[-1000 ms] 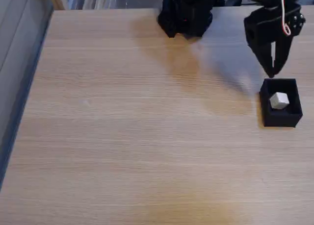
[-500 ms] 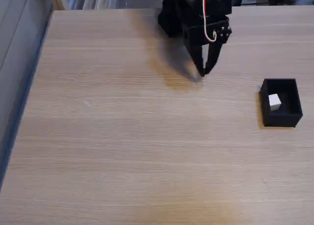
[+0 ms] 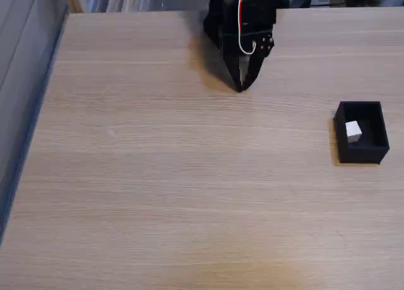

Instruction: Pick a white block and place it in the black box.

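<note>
Fixed view, looking down on a light wood table (image 3: 189, 176). The table's left edge runs diagonally from top left down to bottom left, with a grey floor strip (image 3: 22, 81) beyond it. The far edge sits at the top of the frame, with the arm base (image 3: 237, 15) planted on it near centre. The right and near edges are out of frame.

Open room: the whole left half and the whole front of the table are bare wood. The only things on the surface are the arm base at top centre and the black box (image 3: 361, 152) near the right side of the frame, about mid-height.

The white block (image 3: 353, 131) is inside the black box, resting on its floor toward the left wall and slightly tilted. The box stands upright with its open top facing up.

Arm pose: folded back close to its base, gripper (image 3: 240, 86) pointing down and toward the camera, its tip hanging just above the wood in front of the base. A white and red cable (image 3: 243, 24) loops over the wrist. The fingers meet at a point with no visible gap, so the gripper reads as closed and holding nothing. It is well apart from the box, up and to the left of it in this view.
</note>
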Controlling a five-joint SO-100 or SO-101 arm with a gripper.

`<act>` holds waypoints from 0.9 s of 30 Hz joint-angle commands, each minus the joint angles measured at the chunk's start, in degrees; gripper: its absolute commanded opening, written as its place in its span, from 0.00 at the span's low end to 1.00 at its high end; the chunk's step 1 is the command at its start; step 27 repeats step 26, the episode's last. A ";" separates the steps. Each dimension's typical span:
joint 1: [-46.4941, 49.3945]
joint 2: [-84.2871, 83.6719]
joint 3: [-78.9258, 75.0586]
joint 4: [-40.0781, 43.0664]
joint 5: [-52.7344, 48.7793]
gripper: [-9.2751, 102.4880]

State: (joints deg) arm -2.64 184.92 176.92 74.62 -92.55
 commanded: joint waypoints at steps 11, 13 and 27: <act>-0.70 5.98 1.14 2.55 1.23 0.08; -0.79 5.98 1.14 2.55 0.79 0.08; -1.85 5.98 1.05 2.64 0.70 0.08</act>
